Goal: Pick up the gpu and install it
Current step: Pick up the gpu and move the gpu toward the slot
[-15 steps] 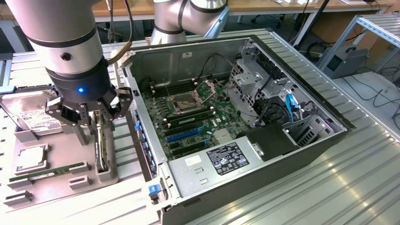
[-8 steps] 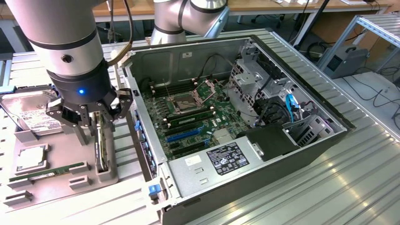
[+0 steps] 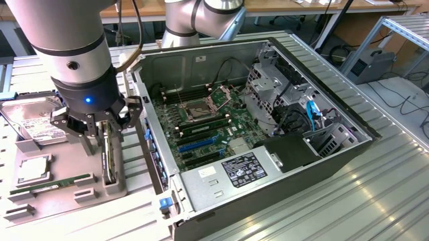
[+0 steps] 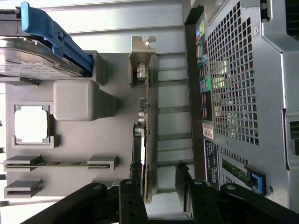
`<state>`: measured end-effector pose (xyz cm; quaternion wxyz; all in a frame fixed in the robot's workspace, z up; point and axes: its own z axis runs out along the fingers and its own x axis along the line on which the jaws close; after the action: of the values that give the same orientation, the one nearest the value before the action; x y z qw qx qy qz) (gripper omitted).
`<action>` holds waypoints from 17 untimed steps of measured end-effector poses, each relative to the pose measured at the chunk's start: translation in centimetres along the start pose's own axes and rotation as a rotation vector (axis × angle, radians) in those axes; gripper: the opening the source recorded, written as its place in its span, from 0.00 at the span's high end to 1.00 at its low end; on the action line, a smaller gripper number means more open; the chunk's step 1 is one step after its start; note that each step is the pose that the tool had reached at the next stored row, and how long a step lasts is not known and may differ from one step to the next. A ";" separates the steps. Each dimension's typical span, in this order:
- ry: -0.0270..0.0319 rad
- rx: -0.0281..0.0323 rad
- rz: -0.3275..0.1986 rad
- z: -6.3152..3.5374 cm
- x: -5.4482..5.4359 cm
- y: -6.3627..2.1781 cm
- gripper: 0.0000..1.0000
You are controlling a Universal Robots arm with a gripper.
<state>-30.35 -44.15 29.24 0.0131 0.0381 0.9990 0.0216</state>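
The gpu (image 3: 107,159) (image 4: 145,116) stands on its edge in a slot of the gray tray (image 3: 67,156), in the lower left of the exterior view, just beside the open computer case (image 3: 194,63). The gripper (image 3: 102,148) (image 4: 159,165) hangs right over it, jaws part open, one finger (image 4: 135,170) on each side of the card. A hard drive (image 3: 30,120) and a memory stick (image 3: 50,185) lie on the same tray.

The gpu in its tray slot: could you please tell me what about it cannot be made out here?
- Exterior view: the gpu is partly covered by the open gripper.
- Wrist view: it shows edge-on, so its faces are unseen.
- Its bottom edge is sunk in the grey tray.
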 end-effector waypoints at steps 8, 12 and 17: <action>0.0000 0.0000 0.000 0.29 0.0 -0.01 0.58; 0.0000 0.0000 0.000 0.44 0.0 -0.02 0.58; 0.0000 0.0000 0.000 0.62 0.0 -0.03 0.58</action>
<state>-30.36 -44.15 28.63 0.0131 0.0381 0.9990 0.0216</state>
